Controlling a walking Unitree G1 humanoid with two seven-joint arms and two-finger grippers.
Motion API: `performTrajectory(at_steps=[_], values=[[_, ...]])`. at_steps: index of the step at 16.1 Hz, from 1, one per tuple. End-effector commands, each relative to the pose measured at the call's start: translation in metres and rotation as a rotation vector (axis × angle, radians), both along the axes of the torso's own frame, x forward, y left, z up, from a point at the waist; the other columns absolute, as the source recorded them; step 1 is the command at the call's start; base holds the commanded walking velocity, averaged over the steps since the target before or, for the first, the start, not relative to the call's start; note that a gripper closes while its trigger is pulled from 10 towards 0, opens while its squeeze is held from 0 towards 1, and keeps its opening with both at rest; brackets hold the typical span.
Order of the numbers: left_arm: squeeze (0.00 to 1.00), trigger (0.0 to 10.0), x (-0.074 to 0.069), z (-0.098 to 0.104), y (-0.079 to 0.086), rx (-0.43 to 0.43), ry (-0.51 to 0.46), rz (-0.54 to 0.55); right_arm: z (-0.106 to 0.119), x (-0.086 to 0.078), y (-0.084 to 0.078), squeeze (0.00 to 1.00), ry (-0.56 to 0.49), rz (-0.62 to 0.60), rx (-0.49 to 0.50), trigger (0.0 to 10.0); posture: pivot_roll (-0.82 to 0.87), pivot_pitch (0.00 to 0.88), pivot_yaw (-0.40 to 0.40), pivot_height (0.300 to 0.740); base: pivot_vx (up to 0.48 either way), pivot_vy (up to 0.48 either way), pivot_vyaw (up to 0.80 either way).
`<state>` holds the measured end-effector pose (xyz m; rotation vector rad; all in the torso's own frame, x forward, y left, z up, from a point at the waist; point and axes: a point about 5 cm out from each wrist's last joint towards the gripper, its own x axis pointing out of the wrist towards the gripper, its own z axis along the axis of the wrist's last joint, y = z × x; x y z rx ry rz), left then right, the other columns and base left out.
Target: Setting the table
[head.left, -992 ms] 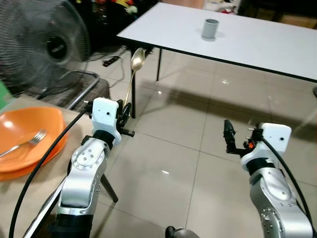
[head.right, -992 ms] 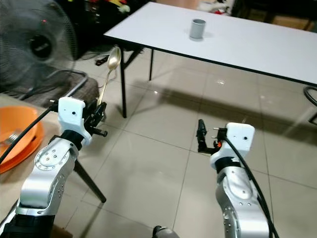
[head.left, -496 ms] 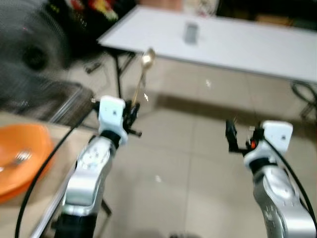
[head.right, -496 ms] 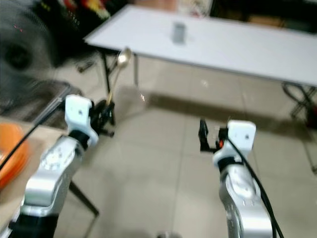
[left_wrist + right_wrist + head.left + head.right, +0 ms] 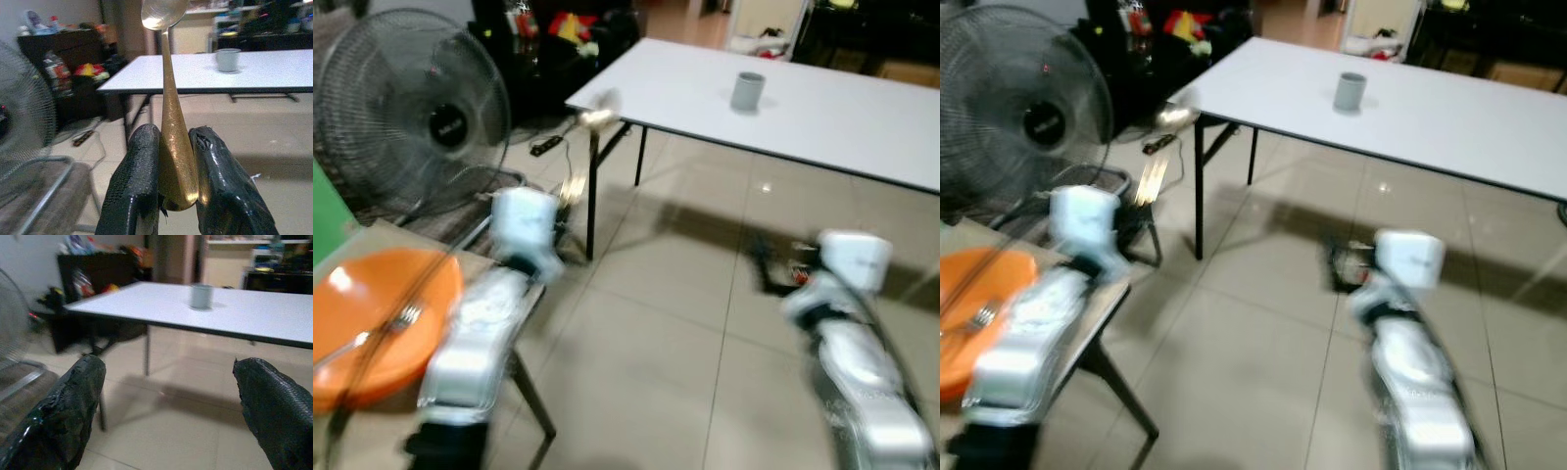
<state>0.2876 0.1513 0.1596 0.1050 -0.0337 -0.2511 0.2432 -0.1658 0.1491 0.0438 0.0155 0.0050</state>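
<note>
Left wrist view gives me the clearest read: the left gripper (image 5: 177, 161) has its two black fingers (image 5: 134, 186) pinched on the broad lower handle of a gold spoon (image 5: 168, 98), which stands nearly upright with its bowl at the top. My right gripper (image 5: 166, 406) carries nothing, its fingers spread wide apart, with floor tiles showing between them.

Past the spoon I see the white table (image 5: 205, 73), well apart across the tiled floor, and a grey cup (image 5: 228, 59) standing on it. Closer to my left side sits an orange plate (image 5: 382, 323) on a wooden surface, a fork (image 5: 372, 333) lying in it, and a standing fan (image 5: 411, 108) behind that.

Both eye views are smeared, so I judge the body is on the move toward the white table.

My worry is the grip. The fingers hold only the handle's end, and the long shaft above acts as a lever; a jolt while walking could tilt the spoon or let it slip through. Blur also means I could misjudge the table edge and knock the spoon's bowl against it.
</note>
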Motion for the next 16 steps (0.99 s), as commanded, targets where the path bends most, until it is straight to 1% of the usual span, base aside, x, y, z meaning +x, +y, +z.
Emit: performTrajectory(at_steps=[1, 7, 9, 14, 16], values=[[0.00, 10.0, 0.0011, 0.0073, -0.0158, -0.013, -0.030, -0.056, 0.0005, -0.0016, -0.0119, 0.00, 0.003, -0.044, -0.022, 10.0, -0.07, 0.000, 0.006, 0.740, 0.296, 0.000, -0.47], [0.00, 10.0, 0.0025, 0.0072, -0.0160, -0.007, -0.033, -0.059, 0.0013, -0.0009, -0.0139, 0.00, -0.004, -0.053, -0.017, 10.0, -0.07, 0.000, 0.006, 0.740, 0.306, 0.000, -0.78], [0.00, 10.0, 0.0003, 0.0020, -0.0166, 0.006, -0.016, -0.066, 0.0028, 0.0002, -0.0141, 0.00, -0.013, -0.040, -0.026, 10.0, -0.07, 0.000, 0.000, 0.740, 0.307, 0.000, 0.00], [0.00, 10.0, 0.0004, -0.0001, -0.0150, 0.010, -0.011, -0.057, 0.0018, 0.0004, -0.0104, 0.00, -0.009, -0.008, -0.046, 10.0, -0.07, 0.000, -0.003, 0.740, 0.307, 0.000, 0.00], [0.00, 10.0, 0.0000, -0.0021, -0.0144, 0.014, -0.005, -0.054, 0.0005, 0.0012, -0.0105, 0.00, -0.007, -0.015, -0.064, 10.0, -0.07, 0.000, -0.006, 0.740, 0.304, 0.000, 0.00]])
